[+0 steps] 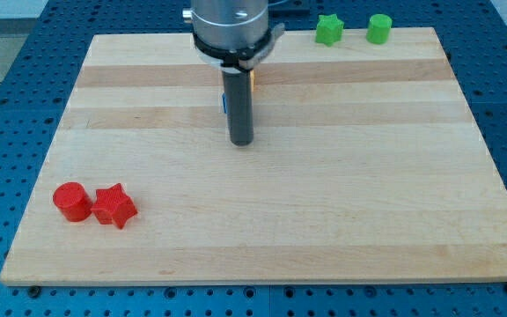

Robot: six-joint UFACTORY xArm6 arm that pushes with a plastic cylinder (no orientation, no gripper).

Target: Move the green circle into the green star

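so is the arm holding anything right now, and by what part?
Nothing held. My tip sits mid-board, far from the green circle and green star at the view's top right.

On the pale wooden board, only bare wood separates the small green cylinder block from the green star-shaped block beside it. Slivers of blue and orange, perhaps blocks, sit hidden behind the dark rod, just above the tip.
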